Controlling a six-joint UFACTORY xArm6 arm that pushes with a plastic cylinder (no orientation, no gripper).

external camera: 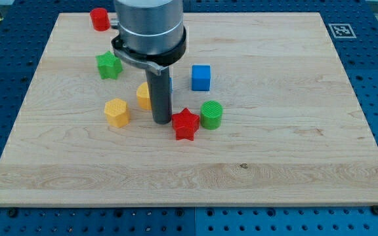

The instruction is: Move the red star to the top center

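Observation:
The red star (185,124) lies on the wooden board (274,144) a little left of the view's centre. My tip (161,122) rests on the board just left of the red star, very close to it or touching. A green cylinder (211,114) stands right against the star's right side. A yellow block (144,96) sits just behind the rod, partly hidden by it.
A yellow hexagon (117,111) lies left of my tip. A green star (109,65) lies further up on the left. A red cylinder (100,18) stands near the view's top left edge. A blue cube (201,77) sits above the red star.

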